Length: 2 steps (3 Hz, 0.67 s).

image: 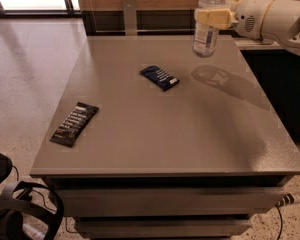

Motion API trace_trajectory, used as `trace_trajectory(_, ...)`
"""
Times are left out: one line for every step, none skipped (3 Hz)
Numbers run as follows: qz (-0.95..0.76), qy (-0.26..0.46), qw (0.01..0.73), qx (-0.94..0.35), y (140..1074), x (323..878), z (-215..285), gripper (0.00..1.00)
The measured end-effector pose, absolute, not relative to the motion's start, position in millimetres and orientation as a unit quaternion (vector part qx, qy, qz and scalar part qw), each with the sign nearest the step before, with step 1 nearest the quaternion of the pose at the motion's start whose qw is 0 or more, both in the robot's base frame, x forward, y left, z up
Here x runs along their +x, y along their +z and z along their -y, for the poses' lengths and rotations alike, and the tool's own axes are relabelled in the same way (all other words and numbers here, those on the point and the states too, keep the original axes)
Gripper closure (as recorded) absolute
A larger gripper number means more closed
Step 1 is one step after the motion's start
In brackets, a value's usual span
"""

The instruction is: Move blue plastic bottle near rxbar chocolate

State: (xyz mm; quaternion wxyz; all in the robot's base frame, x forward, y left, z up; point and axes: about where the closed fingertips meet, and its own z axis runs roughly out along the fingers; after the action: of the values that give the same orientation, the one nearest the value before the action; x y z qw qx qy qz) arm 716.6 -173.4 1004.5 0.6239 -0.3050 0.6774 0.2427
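The blue plastic bottle (206, 31) hangs upright in the air above the table's far right part, its cap cut off by the top edge. My gripper (213, 17) is shut on the bottle around its upper half, reaching in from the right. The rxbar chocolate (75, 123), a flat black wrapper with white lettering, lies near the table's left edge, far from the bottle.
A dark blue bar wrapper (160, 77) lies mid-table between bottle and rxbar. The grey table (190, 139) has drawers below. A dark counter (280, 84) stands to the right. Black straps and cables (20, 209) lie on the floor at lower left.
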Motion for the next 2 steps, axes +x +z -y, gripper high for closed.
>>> trace_trajectory(-0.669, 0.247, 0.625, -0.317, 1009.9, 688.1, 152.4, 1.00)
trace_trajectory(-0.664, 0.248, 0.617, -0.342, 1012.3, 656.2, 123.2, 1.00)
